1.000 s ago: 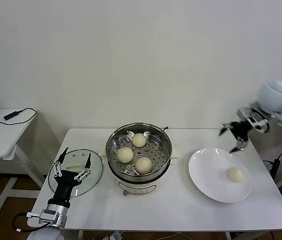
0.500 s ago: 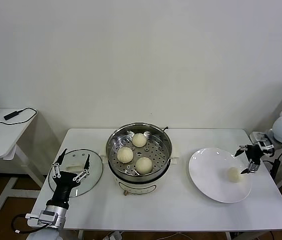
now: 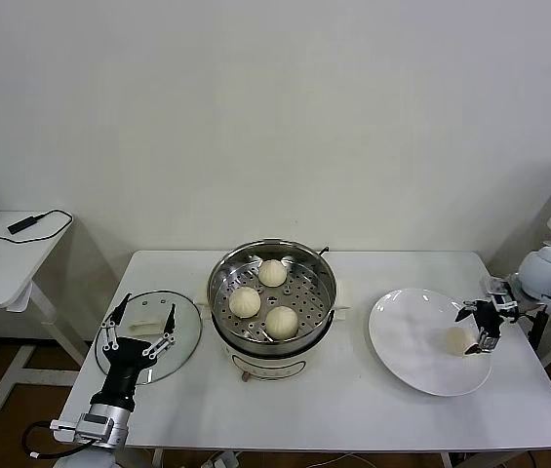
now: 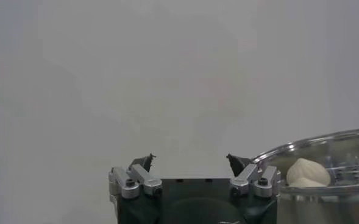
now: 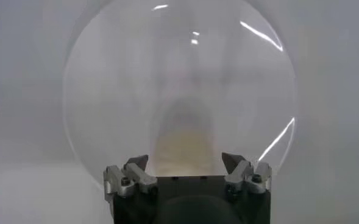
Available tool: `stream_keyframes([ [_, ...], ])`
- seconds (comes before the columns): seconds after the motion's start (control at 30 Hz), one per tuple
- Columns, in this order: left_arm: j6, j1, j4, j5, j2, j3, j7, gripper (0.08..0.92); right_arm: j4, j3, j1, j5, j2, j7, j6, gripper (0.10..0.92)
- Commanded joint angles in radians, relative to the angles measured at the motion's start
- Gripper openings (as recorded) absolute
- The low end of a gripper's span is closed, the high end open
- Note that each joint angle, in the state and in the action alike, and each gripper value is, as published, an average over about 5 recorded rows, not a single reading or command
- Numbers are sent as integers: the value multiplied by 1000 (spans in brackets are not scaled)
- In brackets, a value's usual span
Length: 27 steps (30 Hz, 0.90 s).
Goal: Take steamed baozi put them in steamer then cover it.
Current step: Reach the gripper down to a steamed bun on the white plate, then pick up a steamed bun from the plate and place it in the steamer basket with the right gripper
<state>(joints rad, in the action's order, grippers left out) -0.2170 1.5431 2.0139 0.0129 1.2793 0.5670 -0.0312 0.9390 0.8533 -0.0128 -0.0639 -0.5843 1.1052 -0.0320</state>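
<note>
White bench (image 3: pixel 353 400); three steamed baozi (image 3: pixel 282 321) already in steamer (image 3: pixel 271 292); right hand (image 3: pixel 481 327) spread around last bun (image 3: pixel 456 339) on plate (image 3: pixel 407 341); left hand (image 3: pixel 139 327) spread, idle over lid (image 3: pixel 185 327); covering remains.

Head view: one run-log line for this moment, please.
steamer: three baozi inside, uncovered | plate: last baozi | right gripper: open, at it | left gripper: open, over lid

right wrist view | you see the right gripper (image 5: pixel 185 163) with its fingers (image 5: pixel 136 165) spread wide apart | a blurred cream baozi (image 5: pixel 183 146) lies between them, contact not clear | it sits on the round white plate (image 5: pixel 106 79)
</note>
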Motion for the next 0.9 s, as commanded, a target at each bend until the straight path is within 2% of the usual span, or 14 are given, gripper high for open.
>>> stream_keyframes([
  [0.03,-1,1,-4,1,0,0,0,823,-43,-30,40,23,-26,-11,-3,818],
  [0.4,-3,0,-9,0,0,2,-1,823,-70,-48,50,40,-39,-17,-16,707],
  [0.57,-3,-2,-7,0,0,3,0,823,-32,-39,31,33,-23,-12,-12,651],
  [0.73,1,-8,-2,-1,-2,-2,0,823,59,44,-111,-15,20,34,4,634],
  [0.9,7,-16,3,0,-1,-12,-1,823,127,238,-399,-132,-2,131,49,627],
])
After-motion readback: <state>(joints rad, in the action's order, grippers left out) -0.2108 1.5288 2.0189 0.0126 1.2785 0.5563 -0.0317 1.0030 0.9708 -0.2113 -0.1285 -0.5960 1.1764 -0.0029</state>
